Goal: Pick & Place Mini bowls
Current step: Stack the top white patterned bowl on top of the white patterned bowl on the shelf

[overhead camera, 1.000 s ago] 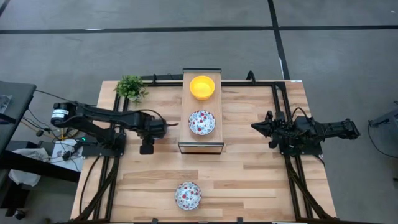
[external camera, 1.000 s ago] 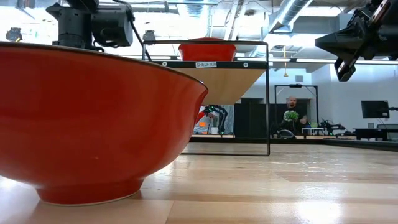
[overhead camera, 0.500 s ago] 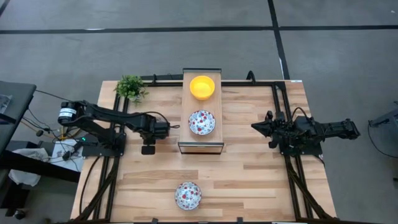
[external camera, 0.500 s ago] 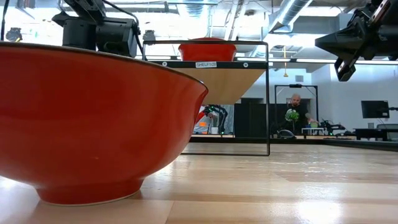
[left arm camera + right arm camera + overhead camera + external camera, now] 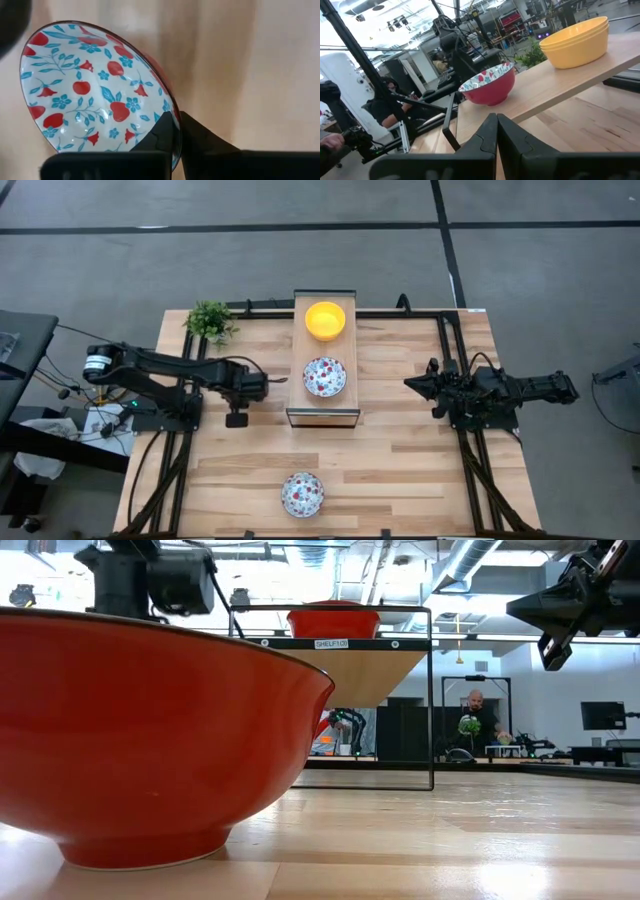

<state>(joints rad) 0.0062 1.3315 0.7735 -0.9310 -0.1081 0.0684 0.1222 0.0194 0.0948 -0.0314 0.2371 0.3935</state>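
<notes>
A wooden shelf (image 5: 325,412) stands at mid-table. On its top sit nested yellow mini bowls (image 5: 325,320) at the far end and a floral mini bowl (image 5: 325,376), red outside, nearer. My left gripper (image 5: 284,382) reaches in from the left and is shut on a second floral bowl (image 5: 95,95). A third floral bowl (image 5: 302,494) rests on its foot by the table's near edge and fills the low view (image 5: 150,740). My right gripper (image 5: 412,385) waits shut (image 5: 496,131) to the right of the shelf, touching nothing. My left gripper pinches the second floral bowl's rim (image 5: 171,116) on its left side, one finger inside the bowl (image 5: 161,136) and one outside (image 5: 200,145). The fingers come from the table's left, pointing almost straight down. The bowl stands on the table left of the shelf.
A small potted plant (image 5: 210,320) stands at the table's far left corner. Black frame rails (image 5: 448,350) run along the table's sides. Bare wood lies between the shelf and the near floral bowl. A person (image 5: 478,715) shows in the room beyond.
My left gripper has shut on the rim of the floral bowl left of the shelf. The left arm dipped a little toward the shelf and came back to where it was. The bowl has stayed on the table.
</notes>
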